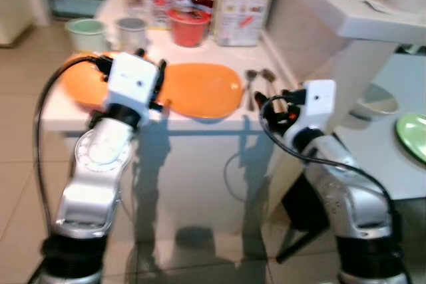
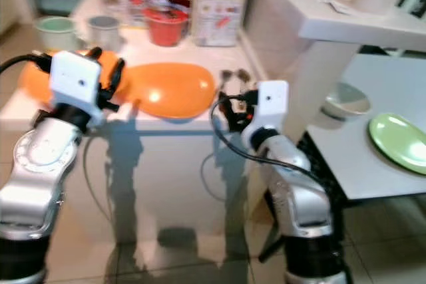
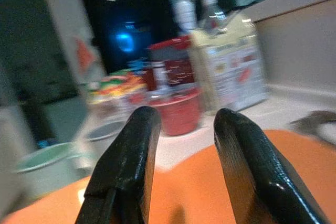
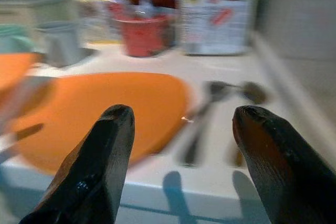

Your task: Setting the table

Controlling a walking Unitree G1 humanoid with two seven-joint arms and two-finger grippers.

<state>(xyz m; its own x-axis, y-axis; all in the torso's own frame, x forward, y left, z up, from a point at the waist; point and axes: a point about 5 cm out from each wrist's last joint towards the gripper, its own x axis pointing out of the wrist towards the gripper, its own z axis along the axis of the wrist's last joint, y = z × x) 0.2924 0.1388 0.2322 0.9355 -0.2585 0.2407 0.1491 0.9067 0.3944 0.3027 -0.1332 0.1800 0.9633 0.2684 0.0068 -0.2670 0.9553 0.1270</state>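
Beyond right gripper (image 4: 181, 124) jaws, spoons (image 4: 210, 108)

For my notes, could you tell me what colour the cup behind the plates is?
Red cup, clearest in the left eye view.

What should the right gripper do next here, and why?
Probably ease the right gripper forward and down toward the spoons. Its fingers are open and empty, short of the counter edge, and the spoons lie just ahead, beside the orange plate.
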